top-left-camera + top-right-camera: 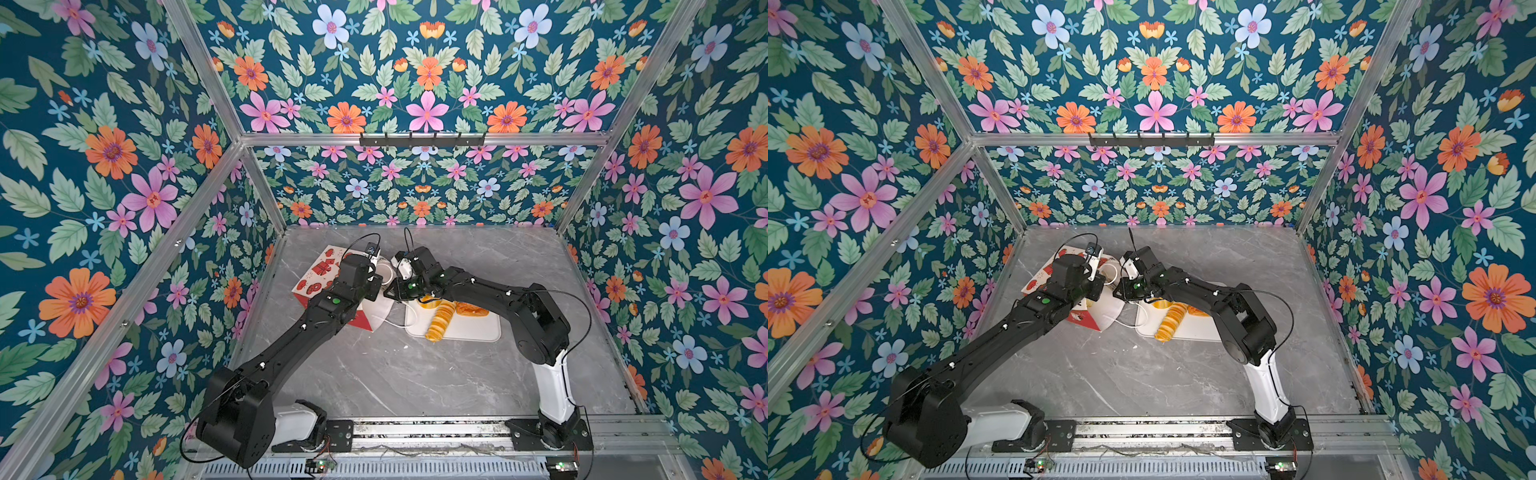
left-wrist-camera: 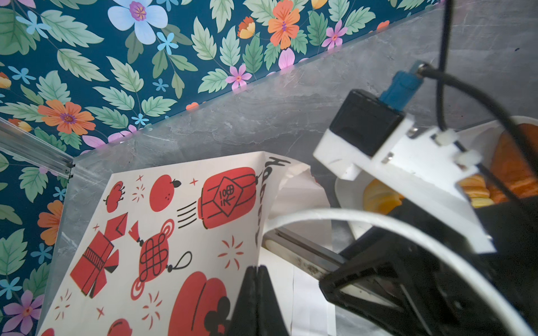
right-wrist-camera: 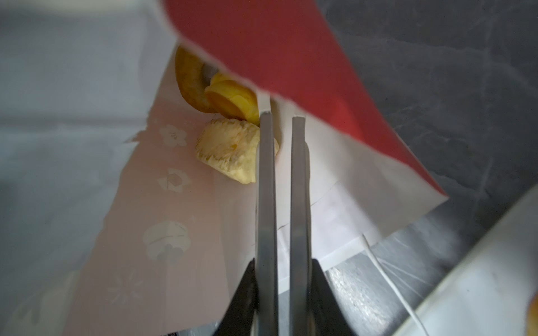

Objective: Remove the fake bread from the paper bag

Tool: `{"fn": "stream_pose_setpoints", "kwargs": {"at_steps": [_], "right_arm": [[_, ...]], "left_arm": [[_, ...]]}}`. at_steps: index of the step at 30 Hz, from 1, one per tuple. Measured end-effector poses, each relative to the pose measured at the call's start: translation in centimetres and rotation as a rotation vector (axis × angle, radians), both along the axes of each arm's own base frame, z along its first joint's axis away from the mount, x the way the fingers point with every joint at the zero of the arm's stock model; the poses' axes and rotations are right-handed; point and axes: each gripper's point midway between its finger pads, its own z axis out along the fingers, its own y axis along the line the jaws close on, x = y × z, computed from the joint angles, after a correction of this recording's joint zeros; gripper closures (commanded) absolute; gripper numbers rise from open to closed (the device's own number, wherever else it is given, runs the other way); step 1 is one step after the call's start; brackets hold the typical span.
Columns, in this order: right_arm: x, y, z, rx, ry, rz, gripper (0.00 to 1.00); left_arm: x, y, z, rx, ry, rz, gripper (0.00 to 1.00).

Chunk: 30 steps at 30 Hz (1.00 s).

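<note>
bag place: the paper bag (image 1: 318, 272) lies on its side on the tabletop (image 1: 415, 374), left of centre in both top views. Its mouth is turned toward the white tray (image 1: 469, 332) just beside it.
bag look: white panel with red lantern, knot and fruit prints, red side gusset, white lining. A white cord handle (image 2: 320, 215) loops out at the mouth.
left gripper: the left gripper (image 2: 256, 269) has its fingers pressed together on the rim of the printed panel, holding the mouth open.
right gripper: the right gripper (image 3: 282, 116) is just outside the mouth, holding long metal tongs whose arms reach inside, a narrow gap apart. Nothing is between the tong arms, only lining shows through.
fake bread in bag: three pieces sit deep inside. The pale puff (image 3: 230, 151) is right at one tong arm; touching or just short, can't tell in this blurred view. The glossy yellow roll (image 3: 233, 99) lies behind it, and the brown ring (image 3: 189, 81) is partly under the red flap.
fake bread out: a twisted roll (image 1: 439, 323) and an orange-brown croissant (image 1: 471, 309) are on the tray, partly covered by the right arm.
bread look: golden-yellow to orange-brown, shiny, with ridged layers. The puff is paler and flaky-edged.
handling: the pieces are probably light and stiff, with a slick gloss, and not fragile. The bag is thin paper that creases, tears and slides unless held.
grasp spot: the puff is nearest, so pinch it across its narrow flaky edges where the ridges give bite. Avoid the smooth domed faces.
risk: tongs snagging the lining or the cord on the way out.
</note>
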Motion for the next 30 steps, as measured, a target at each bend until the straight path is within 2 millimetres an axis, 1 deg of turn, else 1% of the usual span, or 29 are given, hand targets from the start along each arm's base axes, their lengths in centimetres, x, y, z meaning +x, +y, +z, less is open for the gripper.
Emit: {"fn": "stream_pose_setpoints", "kwargs": {"at_steps": [2, 9, 15, 21, 24, 28, 30], "right_arm": [[-0.6, -0.7, 0.4, -0.005, -0.002, -0.006, 0.81], [-2.6, -2.9, 3.5, -0.022, -0.037, -0.020, 0.82], [-4.1, -4.6, 5.8, -0.067, -0.089, -0.013, 0.82], [-5.6, -7.9, 7.0, -0.142, -0.138, -0.044, 0.82], [-6.1, -9.2, 8.0, -0.158, -0.168, -0.064, 0.82], [-7.2, -10.8, 8.0, -0.188, -0.183, -0.077, 0.83], [-7.6, -11.7, 8.4, -0.197, -0.200, -0.092, 0.82]], "left_arm": [[0.2, 0.1, -0.1, 0.001, 0.000, 0.008, 0.97], [1.3, 0.0, 0.2, -0.023, -0.004, 0.039, 0.97], [2.4, 0.5, 0.7, -0.054, -0.005, 0.080, 0.98], [3.2, 1.3, 1.3, -0.081, -0.013, 0.118, 0.98], [3.3, 1.5, 1.1, -0.088, -0.006, 0.127, 0.98], [3.5, 1.6, 0.7, -0.090, 0.002, 0.134, 0.98], [3.5, 1.7, 0.5, -0.088, 0.006, 0.136, 0.98]]}}
